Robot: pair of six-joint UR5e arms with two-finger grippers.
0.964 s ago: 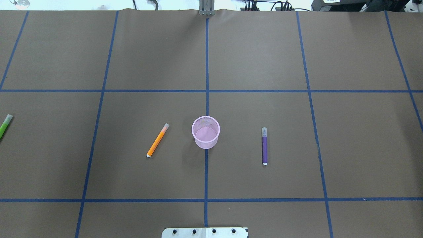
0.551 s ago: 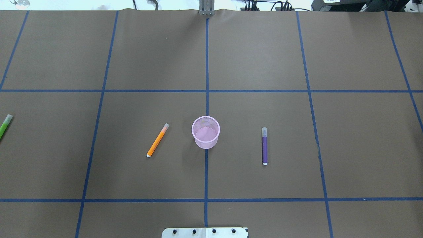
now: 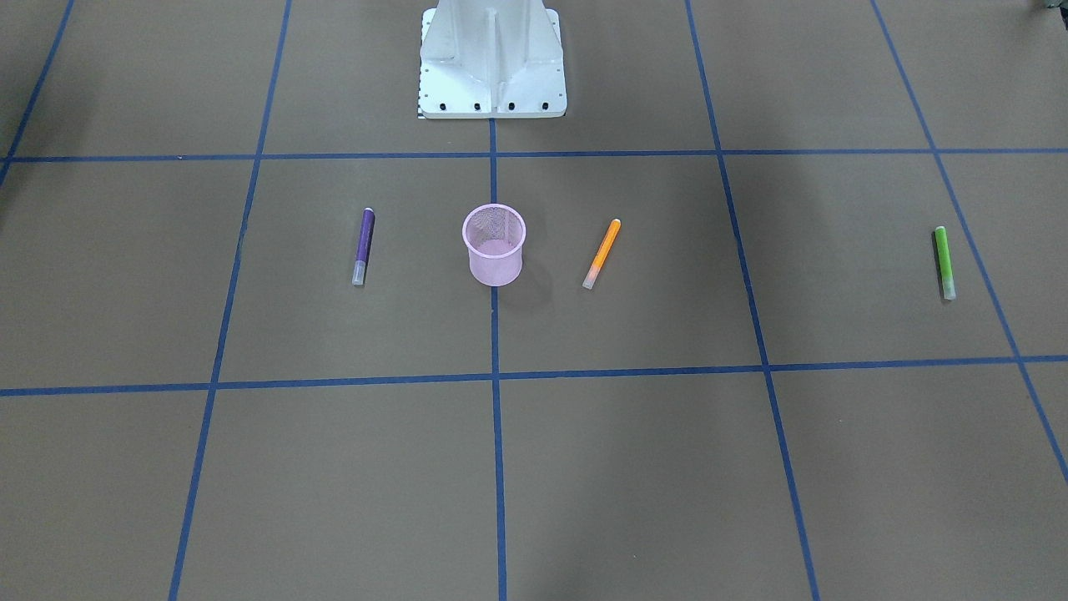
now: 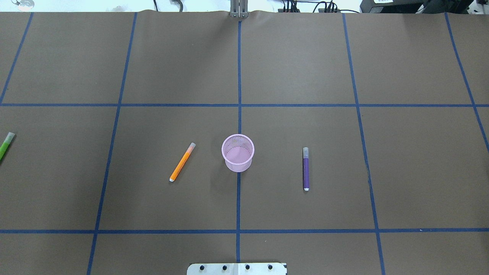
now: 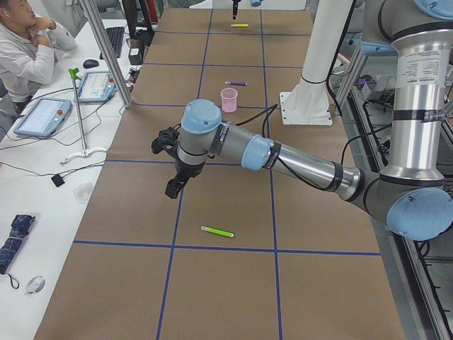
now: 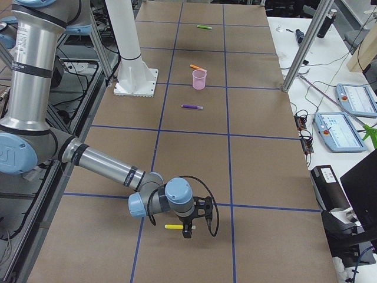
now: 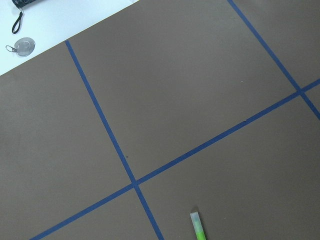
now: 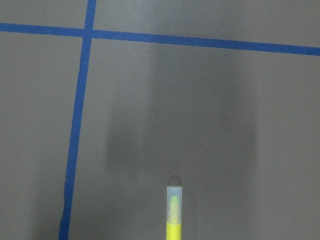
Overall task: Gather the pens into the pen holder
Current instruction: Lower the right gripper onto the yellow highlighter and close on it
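The pink mesh pen holder [image 4: 237, 152] stands upright mid-counter [image 4: 305, 68] on a blue tape line. The orange pen [image 4: 182, 162] lies on its left and the purple pen [image 4: 305, 169] on its right, both apart from it. The green pen [image 3: 944, 262] lies far out left, near the raised left pincer [image 5: 174, 187]. The yellow pen [image 6: 174, 226] lies far right, at the right pincer [image 6: 187, 231]. Both pincers are open.

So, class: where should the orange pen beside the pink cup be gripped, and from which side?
Probably mid-barrel on the orange pen, from straight above: it lies flat and diagonal, apart from the pen holder, so jaws should close across its slim width.
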